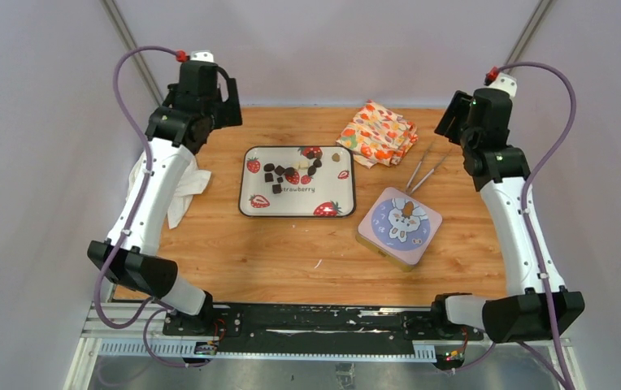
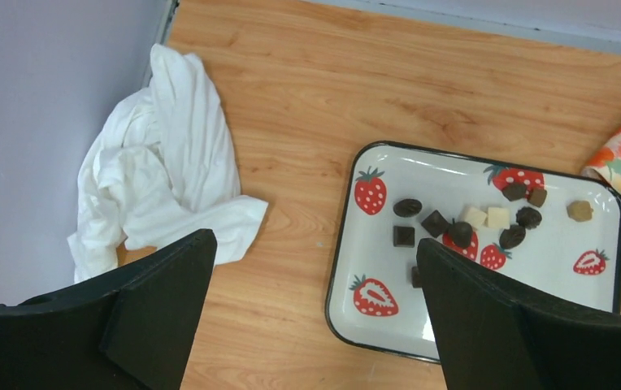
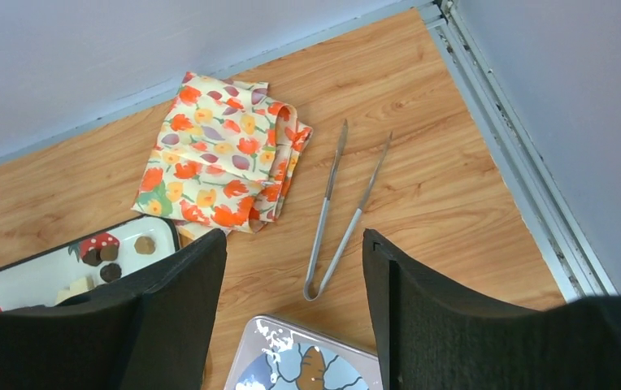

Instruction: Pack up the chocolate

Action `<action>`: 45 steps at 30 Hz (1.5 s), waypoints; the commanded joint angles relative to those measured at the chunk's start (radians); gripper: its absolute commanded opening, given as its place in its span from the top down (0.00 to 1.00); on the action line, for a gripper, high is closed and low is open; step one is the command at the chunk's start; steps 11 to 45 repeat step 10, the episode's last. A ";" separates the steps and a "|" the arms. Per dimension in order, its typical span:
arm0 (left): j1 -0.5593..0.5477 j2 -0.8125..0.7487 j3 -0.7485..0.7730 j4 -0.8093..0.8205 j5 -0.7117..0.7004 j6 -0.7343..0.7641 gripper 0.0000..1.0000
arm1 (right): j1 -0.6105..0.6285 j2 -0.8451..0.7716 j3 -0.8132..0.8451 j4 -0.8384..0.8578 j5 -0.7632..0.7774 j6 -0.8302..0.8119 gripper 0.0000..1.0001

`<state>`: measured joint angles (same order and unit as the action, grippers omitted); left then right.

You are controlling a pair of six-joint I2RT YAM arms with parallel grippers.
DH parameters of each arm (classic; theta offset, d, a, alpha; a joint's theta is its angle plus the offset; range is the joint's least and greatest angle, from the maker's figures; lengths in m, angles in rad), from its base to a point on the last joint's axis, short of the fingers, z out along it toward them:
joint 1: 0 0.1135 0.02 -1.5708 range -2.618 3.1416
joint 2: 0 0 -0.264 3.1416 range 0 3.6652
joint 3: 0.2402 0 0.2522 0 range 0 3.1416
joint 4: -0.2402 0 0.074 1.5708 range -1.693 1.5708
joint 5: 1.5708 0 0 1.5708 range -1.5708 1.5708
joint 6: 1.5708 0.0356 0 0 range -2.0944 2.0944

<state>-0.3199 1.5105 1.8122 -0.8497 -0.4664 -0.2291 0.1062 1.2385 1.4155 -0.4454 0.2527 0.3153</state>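
The chocolate point(image 1: 291, 171) is several small pieces, mostly dark brown with a few cream and tan, lying loose in the far half of a white strawberry-print tray point(image 1: 336, 191). In the left wrist view the pieces point(image 2: 407, 207) lie on the tray point(image 2: 372, 244) just ahead of my right-hand finger. My left gripper point(image 2: 315, 242) hangs open and empty above the tray's left edge. My right gripper point(image 3: 293, 236) is open and empty too, high over a closed square tin point(image 3: 291, 357) with a rabbit on its lid point(image 1: 399, 226).
Metal tongs point(image 1: 423, 171) lie beyond the tin, shown also in the right wrist view point(image 3: 323, 211). A folded floral cloth point(image 1: 378, 132) sits at the back right. A crumpled white cloth point(image 2: 161, 187) lies left of the tray, by the wall.
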 commanded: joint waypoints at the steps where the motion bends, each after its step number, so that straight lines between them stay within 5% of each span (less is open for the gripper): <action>1: 0.115 -0.020 0.008 -0.042 0.185 -0.084 0.00 | -0.110 -0.033 0.001 -0.040 -0.051 0.039 0.33; 8: 0.173 -0.046 0.004 -0.041 0.149 -0.080 0.00 | -0.353 -0.070 -0.046 -0.041 -0.184 0.134 0.33; 45: 0.174 -0.045 -0.001 -0.043 0.079 -0.129 0.00 | -0.358 -0.074 -0.054 -0.041 -0.171 0.129 0.33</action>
